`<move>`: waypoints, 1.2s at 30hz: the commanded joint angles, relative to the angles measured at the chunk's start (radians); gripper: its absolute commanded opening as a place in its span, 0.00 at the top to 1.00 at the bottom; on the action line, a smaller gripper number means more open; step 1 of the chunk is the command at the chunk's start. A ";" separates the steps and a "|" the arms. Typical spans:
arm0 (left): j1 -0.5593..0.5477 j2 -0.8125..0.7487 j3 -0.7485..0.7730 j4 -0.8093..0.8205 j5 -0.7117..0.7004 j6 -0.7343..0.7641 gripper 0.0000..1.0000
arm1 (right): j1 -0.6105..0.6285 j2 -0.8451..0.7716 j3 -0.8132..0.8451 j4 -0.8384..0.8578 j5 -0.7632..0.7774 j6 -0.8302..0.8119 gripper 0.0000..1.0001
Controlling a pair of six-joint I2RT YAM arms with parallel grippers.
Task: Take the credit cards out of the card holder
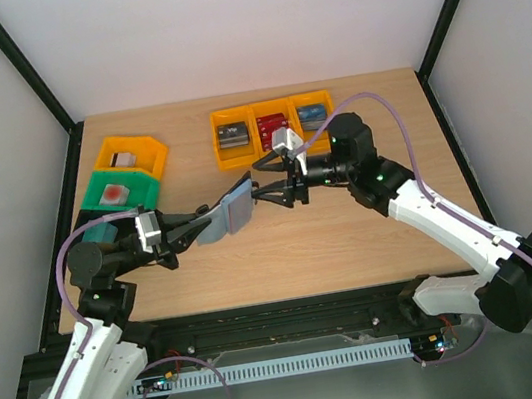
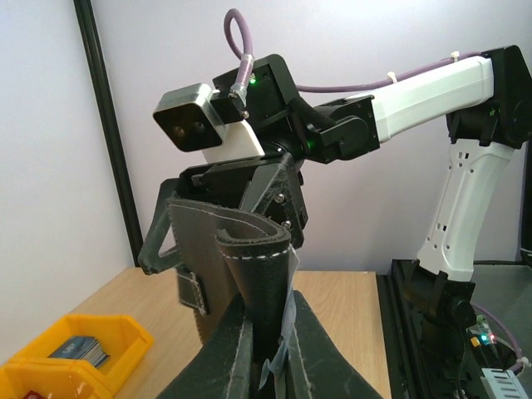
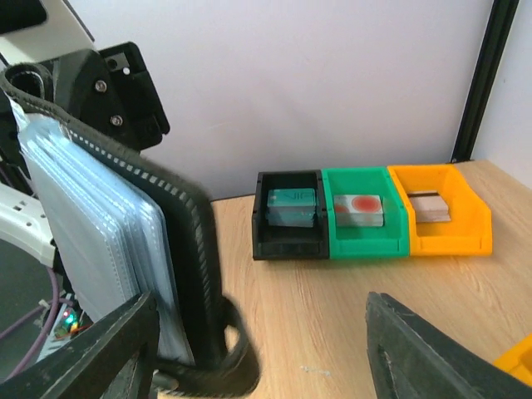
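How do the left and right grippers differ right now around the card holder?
The left gripper is shut on the card holder, holding it off the table; the right gripper is open and holds nothing. The left gripper touches the holder, while the right gripper's fingers stand wide apart, facing it. Both are black and point at each other.

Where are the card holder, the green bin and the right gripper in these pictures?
card holder (image 1: 235, 208): top view, its grey-blue pocketed inside.
green bin (image 3: 366, 241): right wrist view, its front wall.
right gripper (image 1: 261, 181): top view, midway between its open fingertips.
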 commanded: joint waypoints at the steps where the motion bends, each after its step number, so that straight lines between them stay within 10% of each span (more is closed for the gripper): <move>1: 0.003 -0.005 0.021 0.067 0.022 0.030 0.98 | 0.024 0.009 0.020 0.108 -0.005 0.030 0.33; 36: 0.003 -0.028 -0.013 0.072 -0.119 -0.025 0.98 | 0.126 -0.076 0.055 -0.191 0.136 -0.147 0.01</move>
